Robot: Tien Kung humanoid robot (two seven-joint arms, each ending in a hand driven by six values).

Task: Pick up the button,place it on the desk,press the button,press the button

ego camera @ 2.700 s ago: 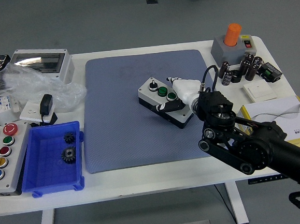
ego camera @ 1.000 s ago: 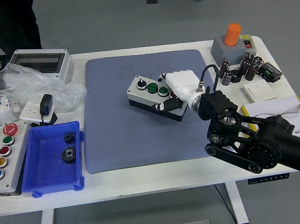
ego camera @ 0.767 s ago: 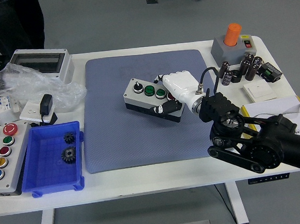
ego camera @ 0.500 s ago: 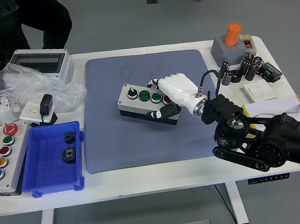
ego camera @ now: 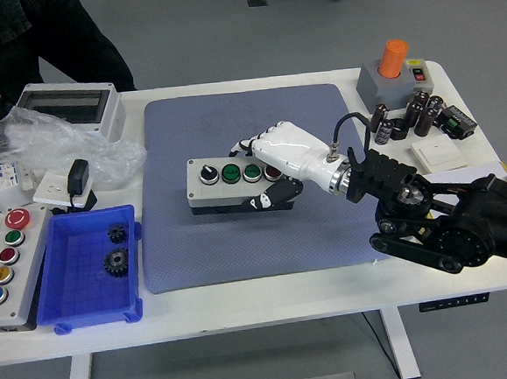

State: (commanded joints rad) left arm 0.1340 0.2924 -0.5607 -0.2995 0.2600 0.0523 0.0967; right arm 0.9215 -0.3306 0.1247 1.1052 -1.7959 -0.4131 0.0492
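The button box point(ego camera: 220, 183) is grey with a black base and carries a black knob, two green buttons and a red one in a row. It is held just above the blue mat point(ego camera: 248, 181), left of centre. My right hand point(ego camera: 274, 166) is white and grips the box's right end, fingers over the far side and thumb on the near face. The red button is partly under my palm. My left arm does not show.
A blue bin point(ego camera: 88, 268) with gears and a five-button panel point(ego camera: 5, 266) lie at the left. An orange-topped grey box point(ego camera: 389, 73), capacitors point(ego camera: 410, 116) and a cardboard box point(ego camera: 482, 193) are at the right. A person in black point(ego camera: 40, 39) leans over the far-left corner.
My right hand has carried the button box leftward across the mat and turned it level with the table edge. The person has leaned in at the far left.
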